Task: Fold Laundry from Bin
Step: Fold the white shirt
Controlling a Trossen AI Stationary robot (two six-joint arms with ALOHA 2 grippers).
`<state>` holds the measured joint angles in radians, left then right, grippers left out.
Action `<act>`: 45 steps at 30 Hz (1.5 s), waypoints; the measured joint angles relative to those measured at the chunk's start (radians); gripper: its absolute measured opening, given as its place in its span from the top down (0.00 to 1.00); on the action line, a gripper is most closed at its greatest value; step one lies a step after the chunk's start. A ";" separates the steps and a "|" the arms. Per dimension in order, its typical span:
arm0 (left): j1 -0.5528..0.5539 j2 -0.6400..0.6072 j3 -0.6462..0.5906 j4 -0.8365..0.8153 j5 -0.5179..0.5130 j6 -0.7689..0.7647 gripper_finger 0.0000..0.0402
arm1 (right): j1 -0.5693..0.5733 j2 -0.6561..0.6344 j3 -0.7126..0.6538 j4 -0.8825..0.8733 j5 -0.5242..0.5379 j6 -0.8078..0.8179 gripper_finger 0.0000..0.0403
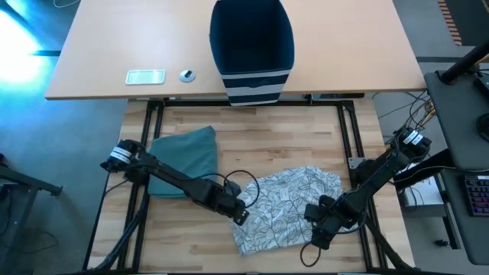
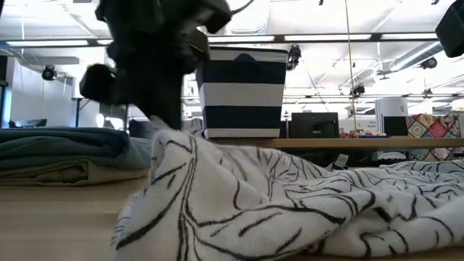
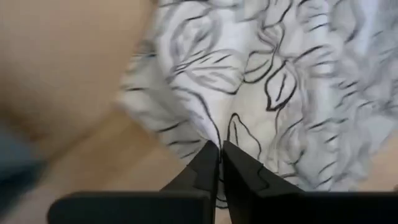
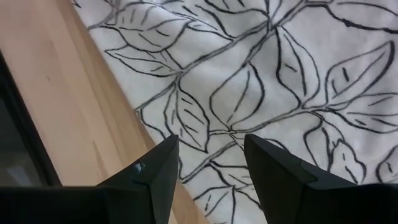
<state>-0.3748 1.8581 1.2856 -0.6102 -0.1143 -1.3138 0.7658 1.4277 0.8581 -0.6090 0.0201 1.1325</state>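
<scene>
High view: left claw (image 1: 243,215) pinches leaf-print cloth (image 1: 294,202) edge; right claw (image 1: 317,229) spread.

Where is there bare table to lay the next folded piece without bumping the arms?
Bare wood runs along the far strip between the bin and the leaf-print cloth, right of the folded teal garment. The near half is crowded: left gripper shut on the cloth's left edge, right gripper open at its right edge.
</scene>
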 joint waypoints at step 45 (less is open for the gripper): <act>-0.137 0.263 0.160 0.114 0.141 0.566 0.57 | -0.669 -0.072 -0.211 -0.036 0.096 -0.239 0.56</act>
<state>-0.5121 2.1216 1.4459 -0.4964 0.0268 -0.7476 0.0968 1.3558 0.6468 -0.6453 0.1159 0.8940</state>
